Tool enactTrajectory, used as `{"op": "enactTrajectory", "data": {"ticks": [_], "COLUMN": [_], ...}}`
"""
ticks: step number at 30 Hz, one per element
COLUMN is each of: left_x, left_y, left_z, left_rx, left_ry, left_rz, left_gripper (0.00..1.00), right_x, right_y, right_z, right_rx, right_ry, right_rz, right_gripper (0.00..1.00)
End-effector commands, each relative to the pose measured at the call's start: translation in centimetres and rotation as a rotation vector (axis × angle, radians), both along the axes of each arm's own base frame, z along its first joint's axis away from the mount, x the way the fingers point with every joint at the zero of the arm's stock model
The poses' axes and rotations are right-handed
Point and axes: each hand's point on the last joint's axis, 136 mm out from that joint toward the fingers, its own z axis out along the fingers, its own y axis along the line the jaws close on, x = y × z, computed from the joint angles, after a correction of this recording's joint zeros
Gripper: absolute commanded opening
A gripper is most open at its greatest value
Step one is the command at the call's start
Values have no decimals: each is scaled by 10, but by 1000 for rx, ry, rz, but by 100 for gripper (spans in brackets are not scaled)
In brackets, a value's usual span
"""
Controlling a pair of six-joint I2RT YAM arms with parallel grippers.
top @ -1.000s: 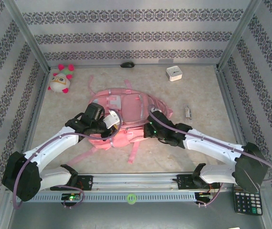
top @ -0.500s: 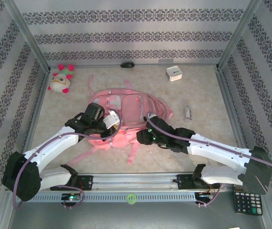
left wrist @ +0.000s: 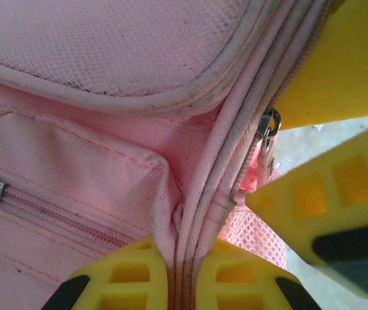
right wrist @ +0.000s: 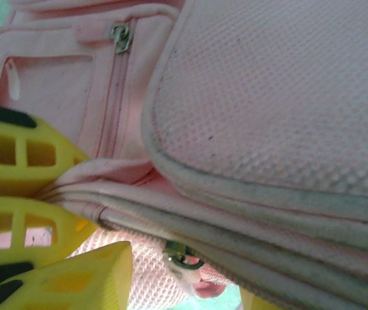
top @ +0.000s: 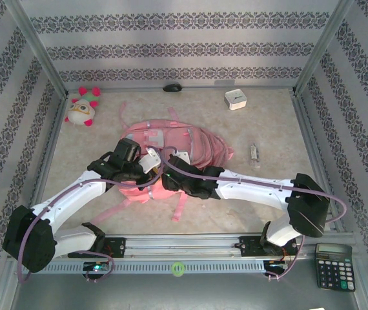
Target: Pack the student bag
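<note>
Near edge, right: a calculator (top: 334,265) is seen beside the rail. Mid-table, the student bag (top: 194,143) is laid flat on the table (top: 281,187), with its straps toward the arms. Its near seam is pinched by the left gripper (left wrist: 184,268) — jaws clamped together on the piping. The right gripper (right wrist: 184,279) is held just beside it, jaws apart, with a metal zipper pull (right wrist: 179,257) seen between them; contact cannot be told. Farther back, a small silver item (top: 255,153) is noted right of the bag. Along the far wall — a plush toy (top: 82,107), a black object (top: 172,87), a white box (top: 235,99).
</note>
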Motion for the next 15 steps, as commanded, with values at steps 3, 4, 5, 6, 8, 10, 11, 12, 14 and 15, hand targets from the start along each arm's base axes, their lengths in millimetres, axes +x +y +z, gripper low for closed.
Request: {"op": "enactTrajectory", "data": {"ticks": [3,4,5,6,8,10,11,12,14,15], "left_x": [-4,-3,-3,-2,-1,-1,-1,0,2,3], "left_y": [-8,-7,-6,-4,-2,1,3,7,15,21], "left_z": [24,24,23,21,19,17,15,13,9,6], "left_rx": [-82,-78,-69,-58,-43,-25,-11,10,59,94], "left_ry": [16,13,12,11,8,4,1,-5,-20,-28], "left_rz": [-6,-5,-1,4,9,11,15,23,34,38], "left_gripper": [0,0,0,0,0,0,0,0,0,0], "right_x": [17,16,15,14,13,12,12,12,11,10], "right_y": [-35,-40,-46,-50,-61,-70,-75,-78,-88,-93], "right_z": [-5,-5,-5,-3,-1,-1,-1,-1,-2,-2], "right_rx": [-149,-172,-193,-206,-229,-236,-231,-225,-222,-221], "right_ry": [-57,-59,-59,-62,-64,-62,-58,-51,-29,-20], "right_rz": [-190,-193,-195,-198,-208,-209,-210,-201,-182,-165], "right_gripper": [23,20,17,14,7,0,0,0,0,0]}}
